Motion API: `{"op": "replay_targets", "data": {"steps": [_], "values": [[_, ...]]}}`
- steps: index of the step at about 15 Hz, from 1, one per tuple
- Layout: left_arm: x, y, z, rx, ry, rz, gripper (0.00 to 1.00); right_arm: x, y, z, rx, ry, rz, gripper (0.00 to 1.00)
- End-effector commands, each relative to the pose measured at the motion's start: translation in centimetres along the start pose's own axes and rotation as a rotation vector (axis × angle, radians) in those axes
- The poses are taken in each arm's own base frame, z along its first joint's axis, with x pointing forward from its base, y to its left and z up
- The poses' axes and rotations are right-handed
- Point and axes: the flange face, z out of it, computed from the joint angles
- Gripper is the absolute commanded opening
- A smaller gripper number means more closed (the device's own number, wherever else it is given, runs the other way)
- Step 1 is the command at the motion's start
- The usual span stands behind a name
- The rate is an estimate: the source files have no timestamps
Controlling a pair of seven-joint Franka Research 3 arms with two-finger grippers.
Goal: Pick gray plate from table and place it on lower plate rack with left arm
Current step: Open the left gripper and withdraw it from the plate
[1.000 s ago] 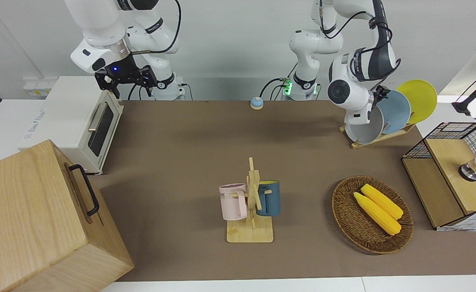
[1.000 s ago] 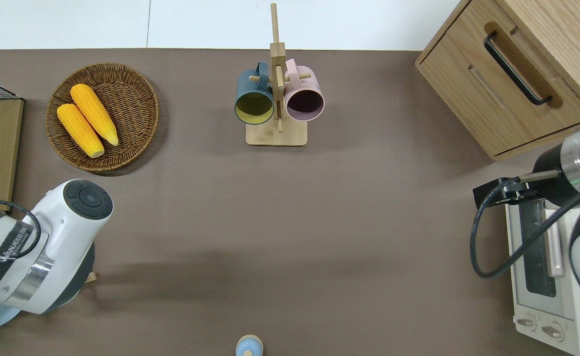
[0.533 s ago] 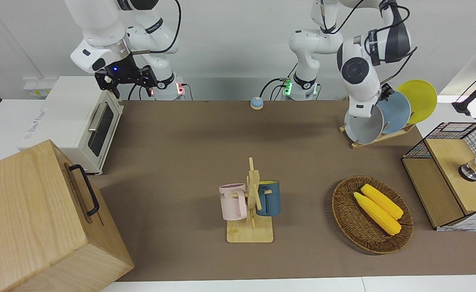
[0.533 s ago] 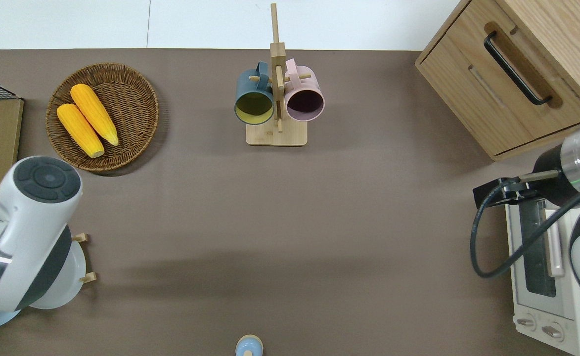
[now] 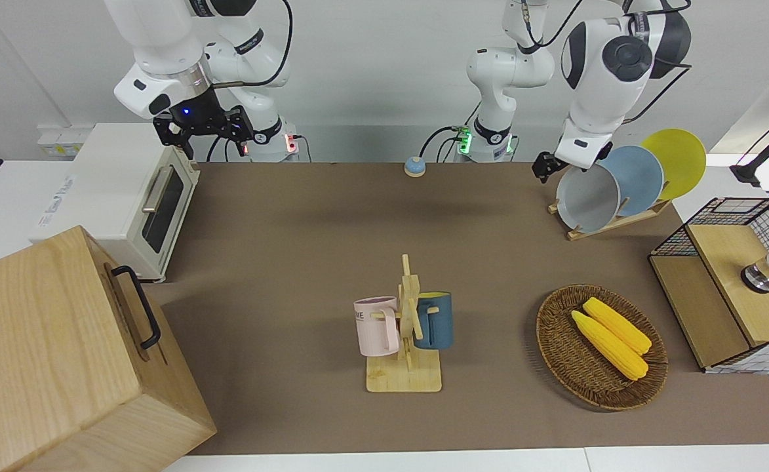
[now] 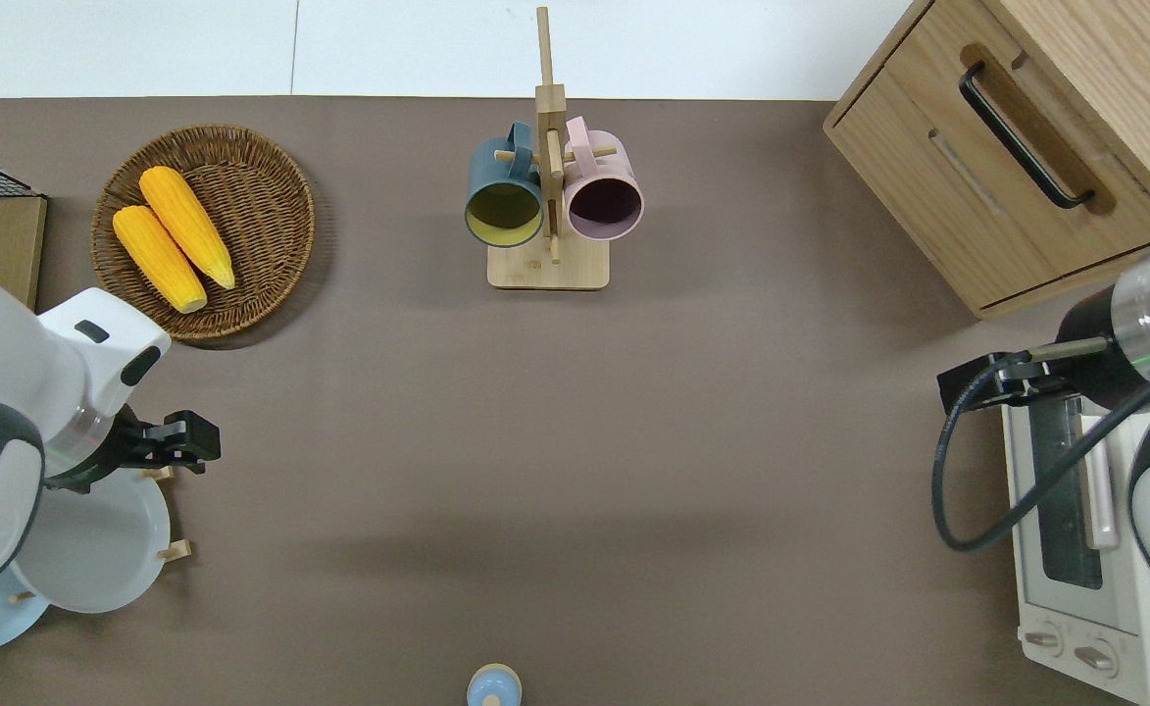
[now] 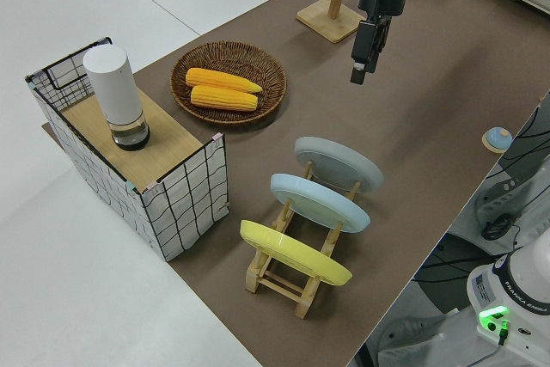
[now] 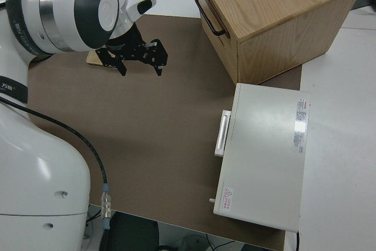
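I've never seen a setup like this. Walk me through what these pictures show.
Two white robot arms stand at a brown table, filmed from the front, overhead and each side. The left gripper hangs empty near the gray plate, which stands in the lower plate rack beside a blue plate and a yellow plate. The right arm is parked, its right gripper open. Also on the table: a mug tree with two mugs, a basket of corn, a toaster oven and a wooden cabinet.
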Motion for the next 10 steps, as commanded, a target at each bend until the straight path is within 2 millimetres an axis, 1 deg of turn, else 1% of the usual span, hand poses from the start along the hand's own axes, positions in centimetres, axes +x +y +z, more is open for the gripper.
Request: {"op": "replay_targets", "data": {"steps": [1,2,3,4,5,7,10], "values": [[0.5,-2.6,-5.4,-0.178,0.089,0.105,1.00,-0.2,0.2,-0.3,-0.006,-0.001,0.015,0.983],[0.5,-2.7,-6.8,-0.186,0.120,0.109,1.00,-0.2,0.2,-0.3,-0.005,-0.001,0.015,0.983],[0.4,-2.9,-7.4,-0.187,0.134,0.108,1.00,-0.2,0.2,-0.3,-0.005,-0.001,0.015,0.983],[0.3,-2.2,-7.9,-0.186,0.145,0.118,1.00,-0.2,0.2,-0.3,-0.007,-0.003,0.015,0.983],[0.4,-2.1,-8.6,-0.187,0.162,0.124,1.00,-0.2,0.2,-0.3,-0.006,-0.001,0.015,0.983],[0.7,-2.0,-8.9,-0.193,0.169,0.120,1.00,-0.2,0.2,-0.3,-0.005,-0.001,0.015,0.983],[1.3,-1.5,-8.6,-0.223,0.175,0.121,1.00,-0.2,0.2,-0.3,-0.005,-0.001,0.015,0.983]]}}
